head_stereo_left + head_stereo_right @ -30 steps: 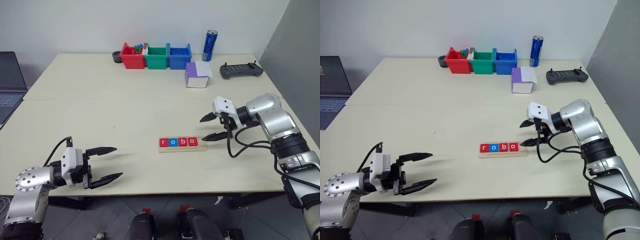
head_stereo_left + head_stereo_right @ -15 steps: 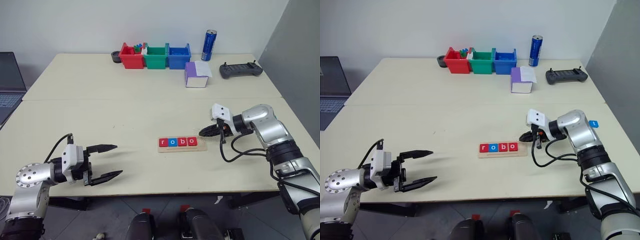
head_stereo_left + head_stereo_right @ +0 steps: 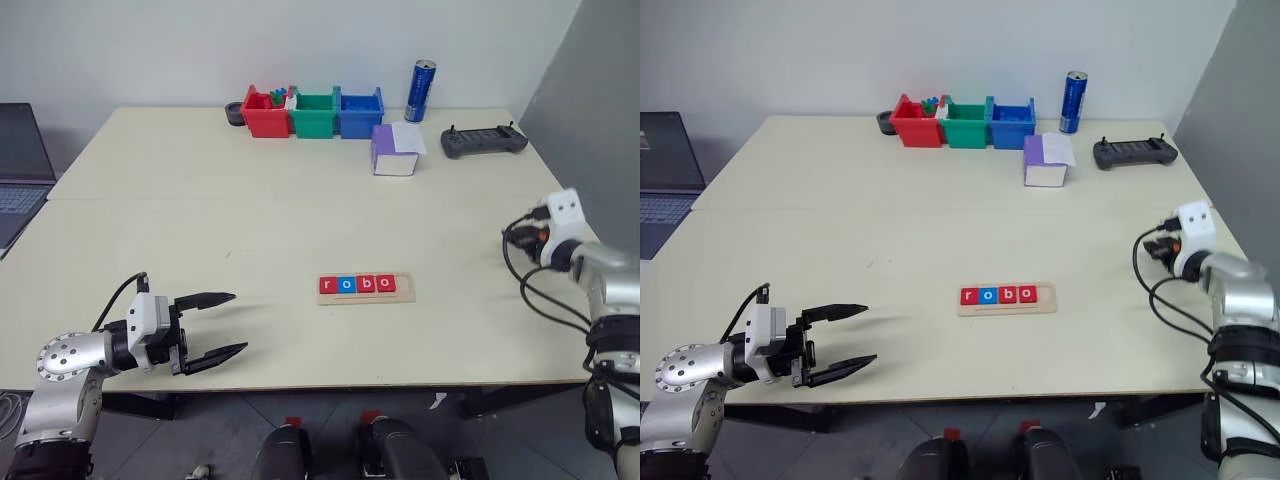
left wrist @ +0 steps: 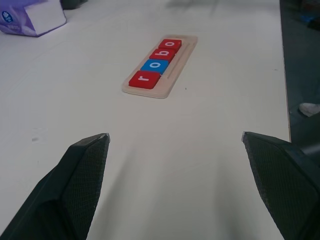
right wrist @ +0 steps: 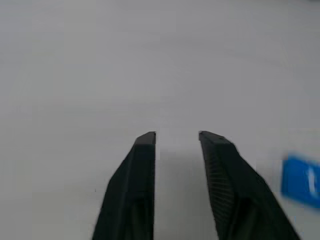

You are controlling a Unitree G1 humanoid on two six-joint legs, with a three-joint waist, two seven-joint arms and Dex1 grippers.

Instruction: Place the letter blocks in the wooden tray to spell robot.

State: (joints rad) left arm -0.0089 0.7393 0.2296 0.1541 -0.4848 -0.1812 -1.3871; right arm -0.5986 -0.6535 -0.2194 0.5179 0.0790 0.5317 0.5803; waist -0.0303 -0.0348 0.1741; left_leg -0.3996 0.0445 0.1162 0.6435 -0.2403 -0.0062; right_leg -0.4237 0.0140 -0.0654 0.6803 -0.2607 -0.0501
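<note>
The wooden tray lies near the table's front middle. Several letter blocks sit in it, red, blue, red, red, reading r, o, b, o; its right end is bare wood. The left wrist view shows the same tray and blocks ahead of my left gripper. My left gripper hovers wide open at the front left, holding nothing. Over by the table's right edge, my right gripper is far from the tray. Its fingers stand a little apart with nothing between them, close beside a blue block marked t.
Red, green and blue bins line the back edge, with a blue can beside them. A purple-and-white box and a black controller lie at the back right. A laptop sits far left.
My right gripper closed beside the tray's right end, then swung out to the table's right edge and parted its fingers. The left gripper stayed where it was.
</note>
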